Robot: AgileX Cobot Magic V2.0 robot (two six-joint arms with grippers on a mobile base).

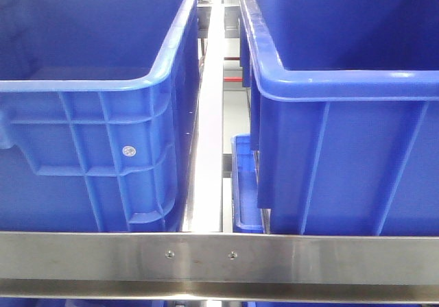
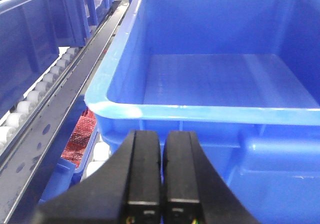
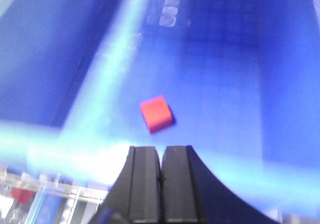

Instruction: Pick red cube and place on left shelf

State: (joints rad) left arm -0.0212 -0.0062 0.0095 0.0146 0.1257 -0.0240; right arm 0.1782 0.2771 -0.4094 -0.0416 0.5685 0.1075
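While lying alone on the blue crate floor (image 3: 215, 84), red cube (image 3: 156, 114) just ahead of clenched, empty right gripper (image 3: 161, 184), slightly left of centre, one corner turned toward it. Left gripper (image 2: 162, 184) likewise clenched, facing an empty blue crate (image 2: 200, 111). Right arm nearer.

You have two crates side by side on the left shelf (image 1: 288, 258): left crate (image 1: 89, 156), right crate (image 1: 343, 149). The cube (image 3: 156, 113) lies in a crate, ahead of the right gripper (image 3: 160, 184).
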